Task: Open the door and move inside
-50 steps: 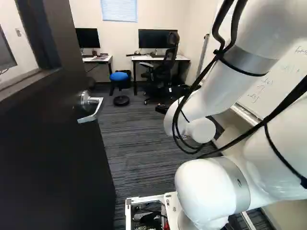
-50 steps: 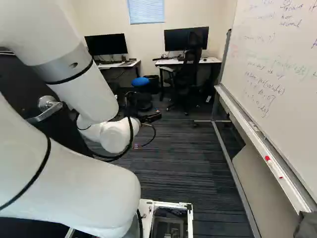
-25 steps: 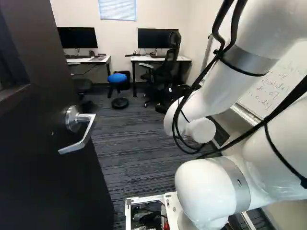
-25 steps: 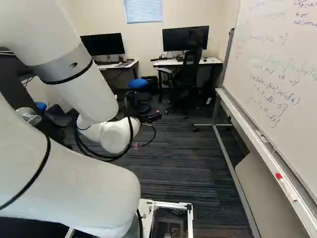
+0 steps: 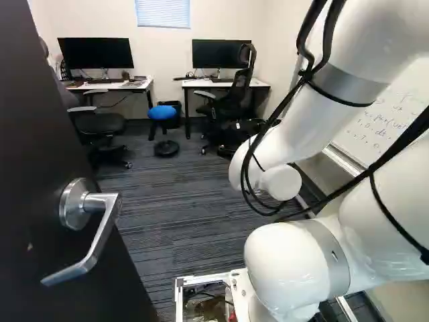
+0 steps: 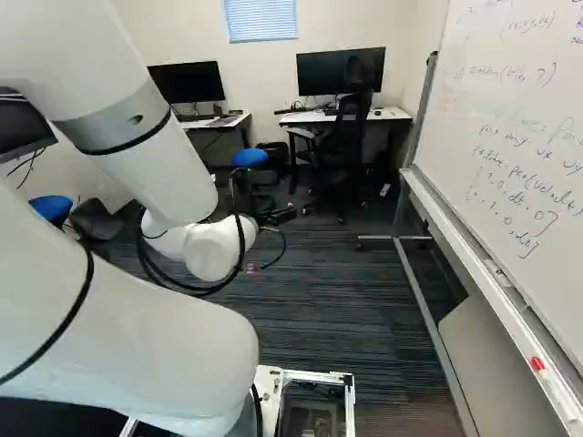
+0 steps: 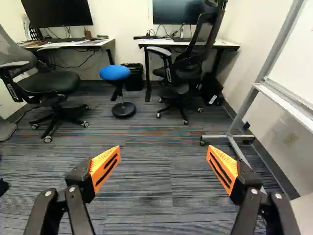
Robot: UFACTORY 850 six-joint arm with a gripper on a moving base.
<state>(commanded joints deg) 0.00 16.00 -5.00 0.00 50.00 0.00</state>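
Note:
In the right base view my gripper [image 6: 276, 217] shows small and dark beyond the white wrist. The wrist view has the gripper [image 7: 163, 169] wide open, with orange pads far apart and only carpet beyond them. The dark door [image 5: 47, 141] stands open along the left of the left base view. Its silver lever handle [image 5: 90, 221] sits close to the base's left side, well behind the gripper and apart from it. In the right base view the arm covers that side, and the wrist view shows no door.
A whiteboard [image 6: 510, 137] on a wheeled frame [image 7: 234, 132] runs along the right. Ahead are two desks [image 7: 68, 44], a blue stool [image 7: 115, 73], a bin [image 7: 133, 77] and office chairs [image 7: 188, 68]. Striped carpet [image 5: 181, 201] lies between.
The base has moved forward: the door handle looks larger and lower in the left base view, and the whiteboard looks nearer. A chair by the left desk has come into sight. The arm keeps its pose.

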